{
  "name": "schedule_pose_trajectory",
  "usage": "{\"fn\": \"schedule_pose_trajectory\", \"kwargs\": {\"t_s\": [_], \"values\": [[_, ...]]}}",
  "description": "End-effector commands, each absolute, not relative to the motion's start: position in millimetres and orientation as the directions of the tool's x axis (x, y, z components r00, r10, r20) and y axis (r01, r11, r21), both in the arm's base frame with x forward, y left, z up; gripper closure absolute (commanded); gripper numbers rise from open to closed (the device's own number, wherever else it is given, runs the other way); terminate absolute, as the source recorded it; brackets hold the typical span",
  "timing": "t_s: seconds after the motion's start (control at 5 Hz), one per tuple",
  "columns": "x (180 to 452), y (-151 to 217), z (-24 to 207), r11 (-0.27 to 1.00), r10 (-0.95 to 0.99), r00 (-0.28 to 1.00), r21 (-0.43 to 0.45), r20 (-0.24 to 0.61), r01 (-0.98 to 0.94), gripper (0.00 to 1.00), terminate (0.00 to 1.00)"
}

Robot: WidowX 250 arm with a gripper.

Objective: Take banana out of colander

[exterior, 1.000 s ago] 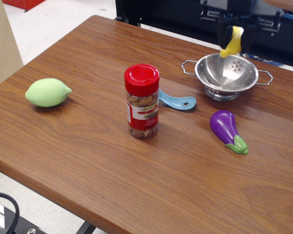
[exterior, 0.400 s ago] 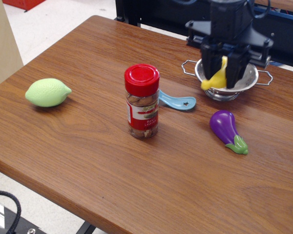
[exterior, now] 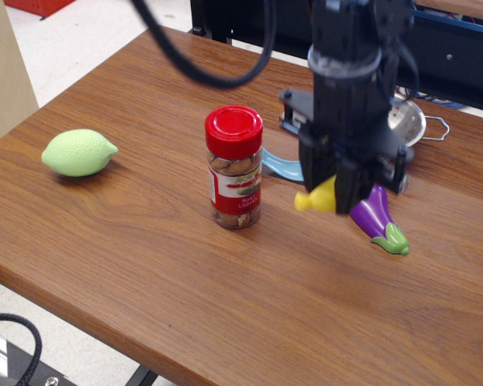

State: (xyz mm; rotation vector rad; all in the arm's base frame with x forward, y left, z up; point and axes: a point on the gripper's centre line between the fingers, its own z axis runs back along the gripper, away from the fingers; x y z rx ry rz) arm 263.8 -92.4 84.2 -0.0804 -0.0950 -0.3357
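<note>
My gripper [exterior: 338,189] is shut on the yellow banana [exterior: 317,196] and holds it above the wooden table, in front of and to the left of the colander. Only the banana's left end shows beside the fingers. The steel colander [exterior: 410,122] stands at the back right, mostly hidden behind my arm; its right wire handle and part of its rim show. The banana is clear of the colander.
A spice jar with a red lid [exterior: 234,167] stands left of the gripper. A blue spoon [exterior: 280,167] lies behind it. A purple eggplant [exterior: 378,217] lies just right of the gripper. A pale green lemon [exterior: 78,152] lies far left.
My gripper has carried the banana from above the colander forward and to the left, out over the table near the eggplant.
</note>
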Motion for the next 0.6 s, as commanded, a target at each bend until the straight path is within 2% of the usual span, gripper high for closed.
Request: {"fn": "schedule_pose_trajectory", "kwargs": {"t_s": [0.0,0.4], "values": [[235,-69,56,0.903,-0.428,0.890,0.038,0.155,0.428,1.00,0.00],[231,-52,35,0.896,-0.445,0.882,0.084,0.153,0.437,1.00,0.00]]}}
